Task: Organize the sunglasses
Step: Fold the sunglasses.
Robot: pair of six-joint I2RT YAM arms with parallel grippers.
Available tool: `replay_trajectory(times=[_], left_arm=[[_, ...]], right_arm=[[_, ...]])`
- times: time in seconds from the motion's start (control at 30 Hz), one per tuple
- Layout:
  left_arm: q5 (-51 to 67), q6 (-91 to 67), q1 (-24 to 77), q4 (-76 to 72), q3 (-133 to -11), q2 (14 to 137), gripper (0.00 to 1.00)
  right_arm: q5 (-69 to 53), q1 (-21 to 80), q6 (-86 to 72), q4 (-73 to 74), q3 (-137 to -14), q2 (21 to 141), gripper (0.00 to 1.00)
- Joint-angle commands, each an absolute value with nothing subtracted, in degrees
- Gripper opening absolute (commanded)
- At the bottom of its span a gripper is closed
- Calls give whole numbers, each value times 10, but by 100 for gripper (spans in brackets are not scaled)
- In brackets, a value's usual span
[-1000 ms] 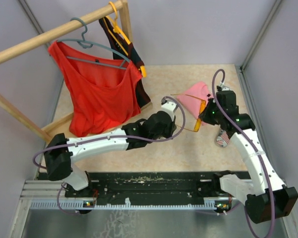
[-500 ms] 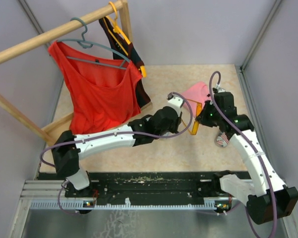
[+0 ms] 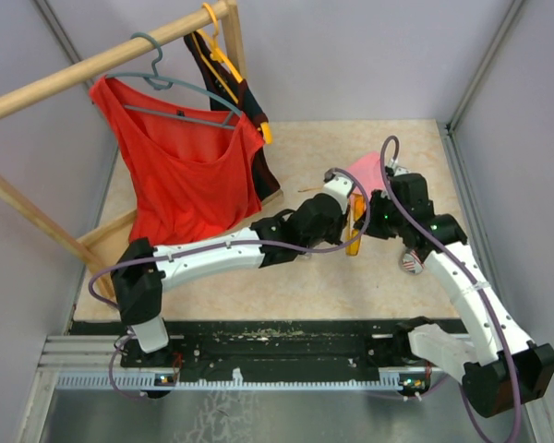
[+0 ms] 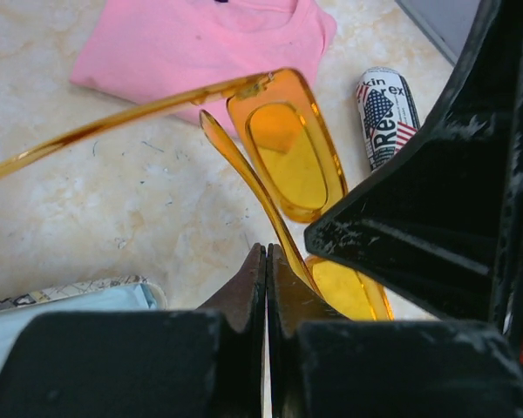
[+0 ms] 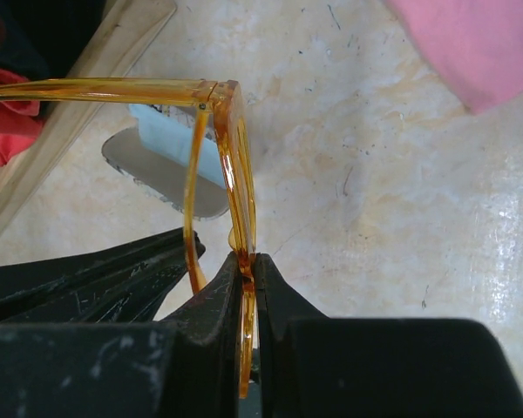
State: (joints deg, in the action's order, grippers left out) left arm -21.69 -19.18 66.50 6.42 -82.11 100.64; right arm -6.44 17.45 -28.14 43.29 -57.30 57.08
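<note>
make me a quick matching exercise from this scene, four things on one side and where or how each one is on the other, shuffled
1 orange sunglasses
2 pink garment
3 red top
4 small can

a hangs from the wooden rail
b clamped in the right gripper
c lies flat on the table, beyond the grippers
d printed with stars and stripes

Pairs: 1-b, 2-c, 3-a, 4-d

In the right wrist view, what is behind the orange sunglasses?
Bare table, and a grey case with a blue cloth. The right gripper hides whatever is behind the sunglasses' lower half.
</note>
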Motion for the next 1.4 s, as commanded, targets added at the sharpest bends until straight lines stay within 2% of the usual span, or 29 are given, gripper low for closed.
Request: replay_trajectory(times=[0.0,0.3,0.53,0.67,0.9,1.1,1.37], left_arm=[[-201,-185,664,57,-852,1024,0],[-183,-184,664,61,-859,1032,0],[-214,-164,663,72,-809,962,0],[-226,-151,644,81,-803,924,0],[-179,-138,585,104,-886,929,0],[-144,-149,535,158,-986,989,0],[-105,-162,528,214,-1049,1057,0]], right_arm=[[-85,182,-282,401,-572,562,0],[-91,185,-279,389,-561,554,0],[22,185,-274,429,-564,553,0],[31,185,-264,439,-560,555,0],[-7,187,-241,447,-540,543,0],[-55,202,-228,441,-538,524,0],[-72,204,-218,423,-545,510,0]])
